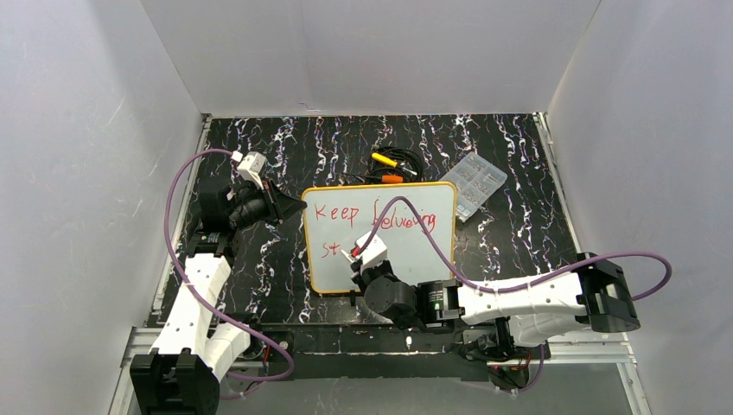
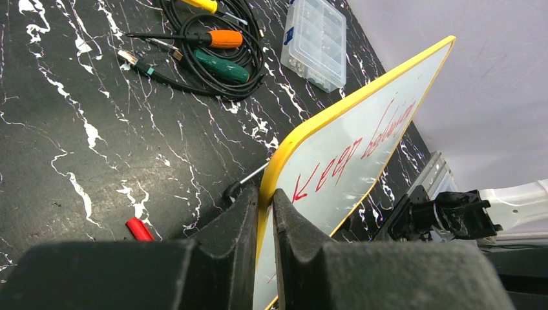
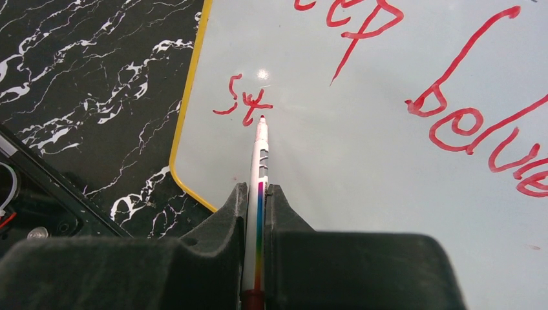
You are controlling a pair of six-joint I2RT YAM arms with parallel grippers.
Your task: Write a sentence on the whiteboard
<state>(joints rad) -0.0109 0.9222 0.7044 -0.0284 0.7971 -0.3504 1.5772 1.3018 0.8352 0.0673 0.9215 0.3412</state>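
Found the right gripper (image 3: pixel 257 190) pinching a white marker (image 3: pixel 260 145) with a rainbow stripe, both fingers pressed against its barrel. Saw its red tip down at the whiteboard (image 3: pixel 362 213), just beside the letters "St". Read the sentence (image 1: pixel 372 216) in red as "Keep believing" along the far part of the board, with only that "St" on a second line below it at the left. Found the left gripper (image 2: pixel 265 194) clamped on the board's yellow rim at the far left corner, one finger on each face. Saw that corner was raised well off the table. Saw the board in the middle of the black marbled table (image 1: pixel 259 147), between the two arms. Noted a small red piece (image 2: pixel 139 228) on the table just beside the left gripper. Noted, beyond the board's far edge, an orange-handled screwdriver (image 2: pixel 220 39) and a green-handled screwdriver (image 2: pixel 220 66) lying in a coil of black cable (image 2: pixel 194 81), and a clear plastic box (image 2: pixel 315 42) to their right, near the board's far right corner
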